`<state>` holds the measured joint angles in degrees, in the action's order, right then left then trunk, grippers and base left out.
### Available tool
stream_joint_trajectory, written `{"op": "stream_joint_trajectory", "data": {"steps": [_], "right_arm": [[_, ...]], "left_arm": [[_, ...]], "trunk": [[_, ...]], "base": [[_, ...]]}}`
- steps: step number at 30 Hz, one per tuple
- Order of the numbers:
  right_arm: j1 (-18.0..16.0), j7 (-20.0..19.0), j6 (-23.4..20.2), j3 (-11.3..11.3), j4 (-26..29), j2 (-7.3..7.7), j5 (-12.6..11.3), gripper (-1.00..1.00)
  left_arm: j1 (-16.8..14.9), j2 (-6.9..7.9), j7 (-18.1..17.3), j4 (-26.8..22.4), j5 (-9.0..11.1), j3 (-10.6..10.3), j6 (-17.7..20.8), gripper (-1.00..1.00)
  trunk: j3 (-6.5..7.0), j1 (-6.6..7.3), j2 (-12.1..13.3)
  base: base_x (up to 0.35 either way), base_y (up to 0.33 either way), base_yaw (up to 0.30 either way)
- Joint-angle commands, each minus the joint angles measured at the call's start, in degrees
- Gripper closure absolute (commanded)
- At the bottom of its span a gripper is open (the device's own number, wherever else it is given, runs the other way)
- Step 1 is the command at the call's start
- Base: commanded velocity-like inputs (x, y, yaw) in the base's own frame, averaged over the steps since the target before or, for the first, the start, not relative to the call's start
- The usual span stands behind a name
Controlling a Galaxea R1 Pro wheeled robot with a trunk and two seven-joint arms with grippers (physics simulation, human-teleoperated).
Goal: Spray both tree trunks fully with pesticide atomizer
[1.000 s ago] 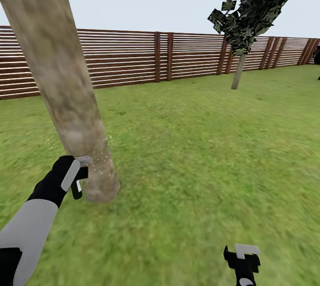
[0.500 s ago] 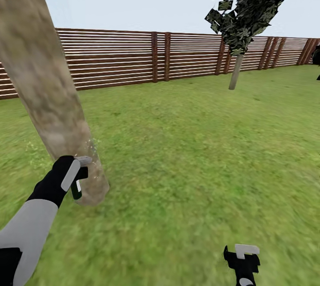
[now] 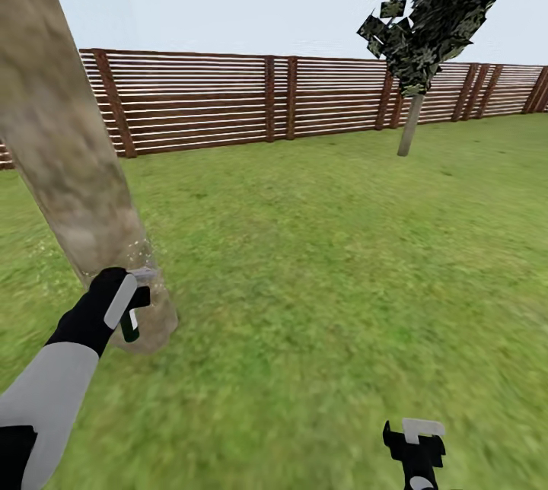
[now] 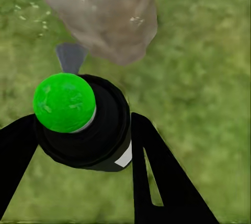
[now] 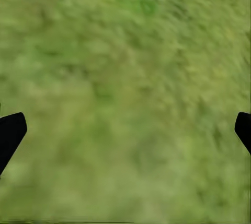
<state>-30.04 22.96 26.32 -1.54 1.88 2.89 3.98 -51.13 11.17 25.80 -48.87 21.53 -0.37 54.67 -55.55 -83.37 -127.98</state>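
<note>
My left claw (image 3: 131,306) grips the pesticide atomizer (image 4: 83,122) right by the near tree trunk (image 3: 72,163) — whitish pesticide specks (image 3: 141,250) on the bark. Right claw (image 3: 415,440) wide, w/ nothing in it, over lawn (image 3: 320,246) — 2nd tree (image 3: 426,11) far right by fence (image 3: 228,98).

trees: 2, near trunk (image 3: 72,163), far tree (image 3: 434,11) | atomizers: 1 (image 3: 133,315) | grippers: 2, left (image 3: 125,300), right (image 3: 415,440) | fences: 1 (image 3: 304,98) | lawns: 1 (image 3: 342,262)

near tree trunk (image 3: 68,163) cropped above, lawn (image 5: 125,78) blurred
</note>
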Motion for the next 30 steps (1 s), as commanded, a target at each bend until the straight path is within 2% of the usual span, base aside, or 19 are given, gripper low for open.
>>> {"op": "stream_joint_trajectory", "data": {"steps": [1,2,3,4,6,8,9,10,13,15,16,17,19,20,22,24,27,29,30], "right_arm": [[-0.03,0.42,-0.04,-0.13,-0.04,-0.01,0.42,-1.00],[-0.04,0.42,-0.04,-0.13,-0.04,0.00,0.42,-1.00],[-0.03,0.42,-0.04,-0.13,-0.01,0.00,0.42,-1.00],[-0.05,0.42,-0.04,-0.13,-0.02,0.01,0.42,-1.00],[-0.05,0.42,-0.04,-0.13,-0.01,0.01,0.42,-1.00],[-0.04,0.42,-0.04,-0.13,0.02,0.01,0.42,-1.00],[-0.03,0.42,-0.04,-0.13,0.03,0.01,0.42,-1.00],[-0.02,0.42,-0.04,-0.13,0.01,0.01,0.42,-1.00],[-0.02,0.42,-0.04,-0.13,0.08,-0.03,0.42,-1.00],[-0.02,-0.64,-0.15,-0.34,0.28,-0.12,1.14,-1.00],[-0.06,-4.53,-0.23,-1.47,0.58,-0.19,3.56,-1.00],[-0.10,-17.05,-0.36,-3.99,3.02,0.07,9.24,-1.00],[-0.12,-34.63,-1.72,-5.11,9.22,0.58,12.75,-1.00],[-0.29,-42.59,-3.61,-5.34,12.29,0.77,14.81,-1.00],[-1.07,-58.15,-6.84,-5.53,19.18,0.93,22.08,-1.00],[-1.27,-66.53,-7.59,-5.52,23.52,0.96,27.09,-1.00],[-1.69,-67.36,-7.45,-5.97,24.43,-0.03,27.92,-1.00],[-1.69,-67.61,-7.37,-6.07,25.08,-0.68,27.48,-1.00],[-1.69,-67.28,-7.35,-6.35,25.40,-1.00,27.48,-1.00]], "left_arm": [[0.43,0.04,0.46,-0.02,0.54,-0.03,0.02,1.00],[5.44,0.15,0.28,-0.10,0.67,-0.05,-0.86,1.00],[9.25,0.16,0.04,-0.16,0.76,-0.30,-4.19,1.00],[11.71,0.07,-0.06,-0.21,0.78,-0.61,-6.70,1.00],[14.26,-0.02,-0.23,-0.25,0.85,-0.84,-8.35,1.00],[16.51,0.07,-2.34,-0.26,0.78,-0.88,-9.15,1.00],[18.90,0.16,-5.99,-0.26,-0.56,-0.80,-9.80,1.00],[19.55,0.21,-7.43,-0.22,-1.95,-0.82,-9.93,1.00],[21.40,1.08,-15.34,-0.02,-8.77,-0.93,-11.85,1.00],[22.00,2.76,-25.77,1.73,-16.07,-2.04,-17.79,1.00],[22.13,3.47,-32.12,3.55,-20.76,-2.45,-21.29,1.00],[22.01,4.16,-43.52,6.67,-29.25,-2.69,-28.13,1.00],[21.71,4.71,-58.89,8.68,-39.82,-2.65,-34.83,1.00],[21.60,4.81,-66.69,8.81,-44.03,-2.64,-36.41,1.00],[21.40,4.67,-80.12,8.68,-51.14,-2.73,-38.11,1.00],[21.35,4.09,-85.21,8.66,-56.02,-3.29,-41.49,1.00],[22.18,3.11,-84.15,9.48,-55.99,-4.28,-42.35,1.00],[22.10,2.45,-83.86,8.81,-55.53,-4.92,-42.99,1.00],[22.07,2.12,-84.13,8.49,-55.66,-4.57,-43.31,1.00]], "trunk": [[0.00,0.04,-0.02],[0.05,0.04,-0.02],[0.10,0.04,-0.02],[0.16,0.04,-0.02],[0.27,0.04,-0.02],[0.38,0.04,-0.02],[0.42,0.04,-0.02],[0.45,0.04,-0.02],[0.47,0.04,-0.02],[0.48,0.04,-0.02],[0.48,0.04,-0.02],[0.48,0.04,-0.02],[0.48,0.04,-0.02],[0.48,0.04,-0.02],[0.48,0.04,-0.02],[0.48,0.04,-0.02],[0.48,0.04,-0.02],[0.48,0.04,-0.02],[0.48,0.04,-0.02]], "base": [[-0.285,-0.141,0.242],[-0.310,-0.092,0.234],[-0.320,-0.032,0.231],[-0.324,-0.013,0.230],[-0.329,-0.005,0.228],[-0.331,-0.001,0.208],[-0.331,0.000,0.153],[-0.331,0.000,0.092],[-0.331,0.000,0.022],[-0.331,0.000,0.004],[-0.331,0.000,0.001],[-0.318,0.000,0.000],[-0.241,0.000,0.000],[-0.146,0.000,0.000],[-0.053,0.000,0.000],[-0.012,0.000,0.000],[0.000,0.000,0.000],[0.000,0.000,0.000],[0.000,0.000,0.000]]}}
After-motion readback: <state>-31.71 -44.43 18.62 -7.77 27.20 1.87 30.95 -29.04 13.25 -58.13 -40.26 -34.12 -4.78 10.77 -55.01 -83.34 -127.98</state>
